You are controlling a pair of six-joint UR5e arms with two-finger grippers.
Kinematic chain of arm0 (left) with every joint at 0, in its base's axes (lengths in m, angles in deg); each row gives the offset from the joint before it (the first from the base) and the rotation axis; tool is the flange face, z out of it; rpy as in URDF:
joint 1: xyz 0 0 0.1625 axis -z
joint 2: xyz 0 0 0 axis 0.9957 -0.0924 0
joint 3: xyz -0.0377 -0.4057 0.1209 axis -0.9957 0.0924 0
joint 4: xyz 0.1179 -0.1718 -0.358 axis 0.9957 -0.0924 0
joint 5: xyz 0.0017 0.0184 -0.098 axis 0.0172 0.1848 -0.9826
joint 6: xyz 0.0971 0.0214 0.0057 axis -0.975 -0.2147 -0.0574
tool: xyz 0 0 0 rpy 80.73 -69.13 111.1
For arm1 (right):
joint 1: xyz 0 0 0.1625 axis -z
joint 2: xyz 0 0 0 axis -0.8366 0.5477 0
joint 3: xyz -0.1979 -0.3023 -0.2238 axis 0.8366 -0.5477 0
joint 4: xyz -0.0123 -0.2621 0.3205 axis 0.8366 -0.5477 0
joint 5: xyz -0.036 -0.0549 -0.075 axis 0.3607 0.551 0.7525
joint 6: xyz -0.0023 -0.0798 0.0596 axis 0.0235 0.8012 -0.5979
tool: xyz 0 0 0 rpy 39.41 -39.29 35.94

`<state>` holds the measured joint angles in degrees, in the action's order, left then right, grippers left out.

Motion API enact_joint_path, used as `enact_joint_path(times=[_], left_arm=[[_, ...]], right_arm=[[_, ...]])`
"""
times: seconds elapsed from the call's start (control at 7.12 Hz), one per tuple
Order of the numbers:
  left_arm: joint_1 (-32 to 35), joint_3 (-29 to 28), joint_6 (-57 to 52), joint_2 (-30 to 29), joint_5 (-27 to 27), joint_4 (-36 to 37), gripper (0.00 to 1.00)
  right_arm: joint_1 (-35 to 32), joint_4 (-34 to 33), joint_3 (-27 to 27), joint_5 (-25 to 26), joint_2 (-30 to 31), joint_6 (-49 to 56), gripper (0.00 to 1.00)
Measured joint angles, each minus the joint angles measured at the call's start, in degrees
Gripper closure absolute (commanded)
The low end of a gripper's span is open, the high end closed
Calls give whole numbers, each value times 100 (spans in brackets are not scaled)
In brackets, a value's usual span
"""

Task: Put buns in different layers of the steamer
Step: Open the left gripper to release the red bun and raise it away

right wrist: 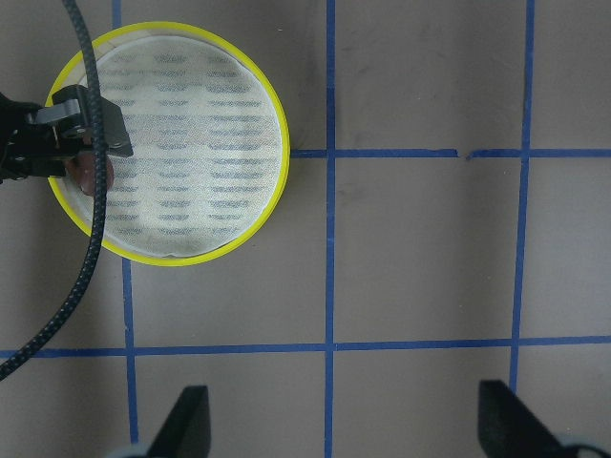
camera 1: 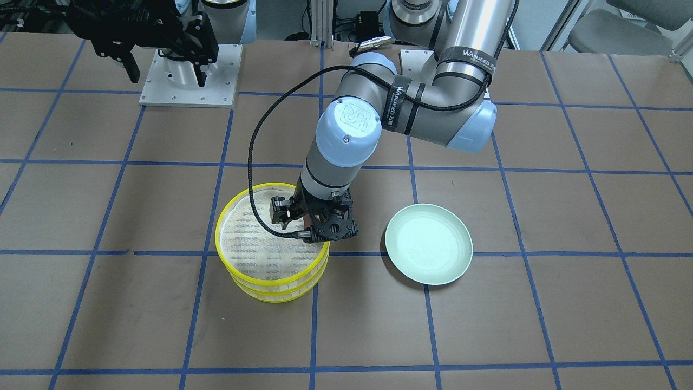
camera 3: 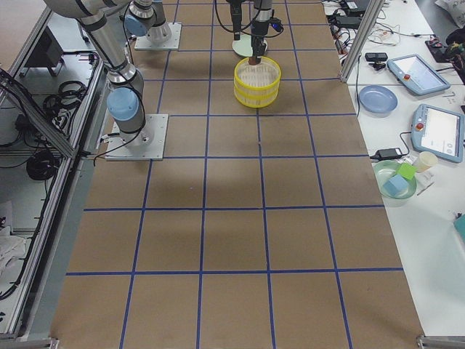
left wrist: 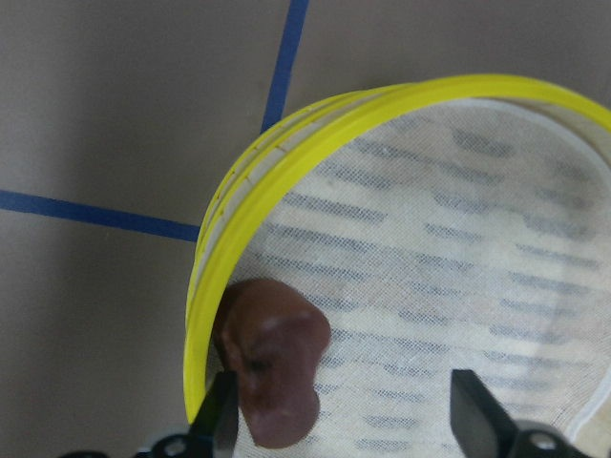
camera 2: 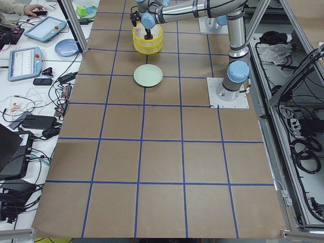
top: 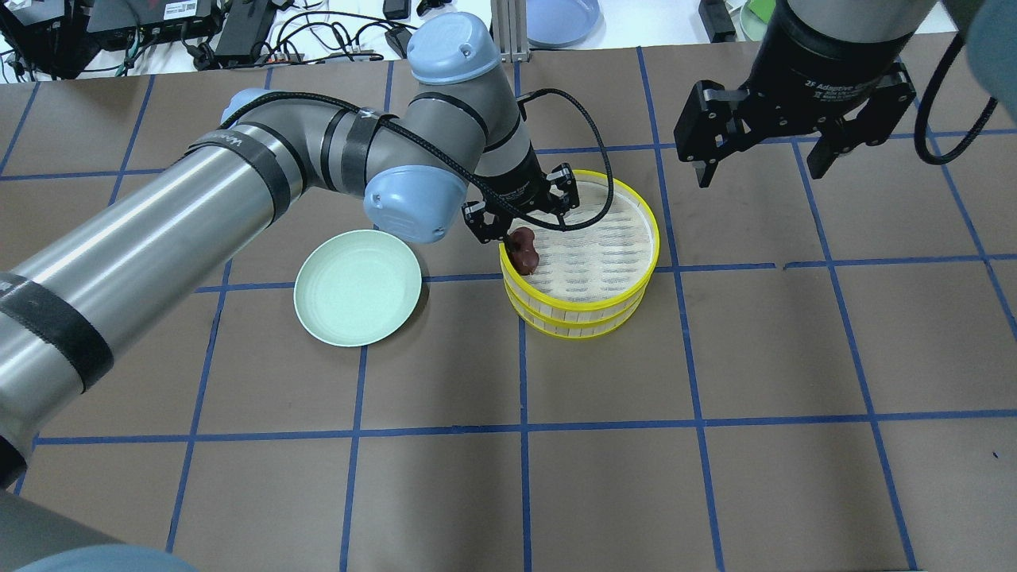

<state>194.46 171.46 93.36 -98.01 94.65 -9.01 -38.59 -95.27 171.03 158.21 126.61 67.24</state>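
Looks like the closing step of the job: setting the brown bun (top: 524, 250) into the upper tray (top: 612, 254), itself stacked squarely on the lower tray (top: 588, 321). Appears to rest that bun on the whitish mesh, tight against the inside of the yellow rim, on the side toward the green plate (top: 357, 286). Makes sense as the edge the left arm reaches in over. Finds no white bun in any view. Most likely hidden in the lower tray beneath the upper mesh, which would fit the trays being stacked, though cannot confirm from here. Shows the left gripper (left wrist: 348, 420) low over that rim, jaws spread well apart and far wider than the bun, so clamped on nothing. Places the bun right beside one finger (left wrist: 225, 412), touching or just short of it, cannot tell which, and well apart from the other finger (left wrist: 475, 405). Reads as a release onto the mesh rather than a carry. Calls next for a straight lift, to avoid dragging the bun along or catching the rim with the near finger. Has the right gripper (top: 761, 171) raised over the table (top: 794, 357) beyond the trays' other side, out of the way, jaws wide apart, holding and touching nothing.
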Motion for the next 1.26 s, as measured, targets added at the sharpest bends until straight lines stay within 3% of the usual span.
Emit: enact_joint_path(times=[0.56, 0.84, 1.26], left_arm=[[-115, 47, -400, 291, 248, -57, 0], [-653, 113, -1908, 658, 1057, -368, 0], [-1937, 138, -3803, 1247, 1343, -1158, 0]], right_arm=[[1, 0, 10, 2, -1, 0, 0], [1, 0, 13, 8, -1, 0, 0], [-9, 83, 19, 9, 7, 0, 0]])
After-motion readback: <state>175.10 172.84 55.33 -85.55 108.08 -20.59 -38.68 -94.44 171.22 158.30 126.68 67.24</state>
